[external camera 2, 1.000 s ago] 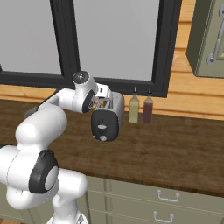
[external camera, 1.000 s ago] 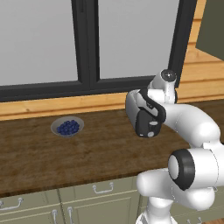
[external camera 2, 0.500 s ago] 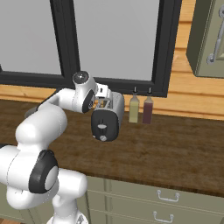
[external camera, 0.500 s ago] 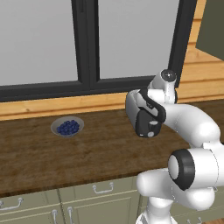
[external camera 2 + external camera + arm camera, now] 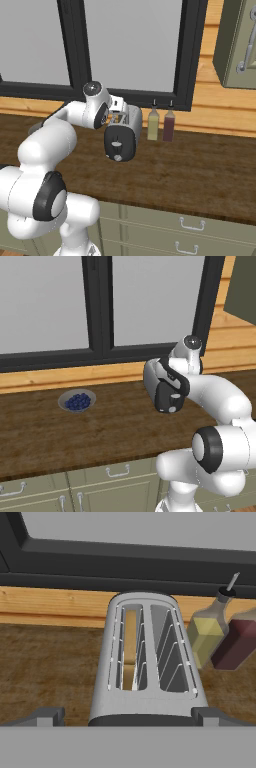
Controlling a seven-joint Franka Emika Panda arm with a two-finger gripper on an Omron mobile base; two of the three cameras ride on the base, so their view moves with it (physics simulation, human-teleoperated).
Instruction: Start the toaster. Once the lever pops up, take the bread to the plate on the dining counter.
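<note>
The claw (image 5: 128, 718) hung wide open and empty just above the near end of the toaster (image 5: 146, 662), one tip on either side. The toaster stood on the wooden bench (image 5: 210, 170) under the window, two bottles (image 5: 161, 125) just beside it. The bread (image 5: 130, 646) sat in its left slot.

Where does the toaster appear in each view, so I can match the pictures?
Left base view: toaster at centre right, black end face toward the camera, partly behind the arm.
Right base view: toaster at centre, just left of the two bottles.
Hand view: toaster at centre bottom, seen from above, bread in its left slot.
Shared landmark: the black window frame behind the toaster.
</note>
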